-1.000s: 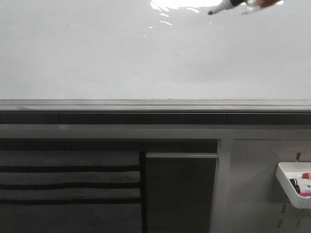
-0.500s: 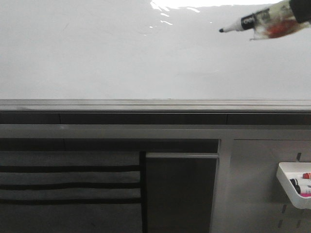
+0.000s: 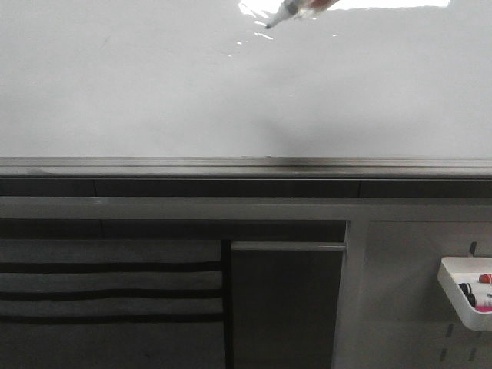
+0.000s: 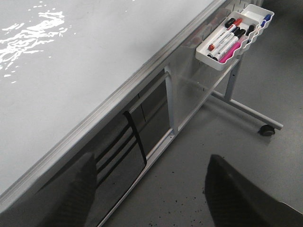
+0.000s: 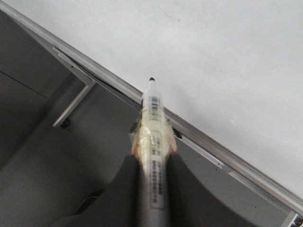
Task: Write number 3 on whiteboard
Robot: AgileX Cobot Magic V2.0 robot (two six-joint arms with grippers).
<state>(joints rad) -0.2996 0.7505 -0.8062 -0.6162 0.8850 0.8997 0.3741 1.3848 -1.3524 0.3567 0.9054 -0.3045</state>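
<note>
Front view facing whiteboard (wrists oblique).

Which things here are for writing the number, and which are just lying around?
For the job:
- the whiteboard, with no digit visible on it
- the marker, gripped in the right hand

Just lying about:
- the white tray of spare markers
- the grey pegboard panel it hangs on
- the left hand, open and holding nothing
</note>
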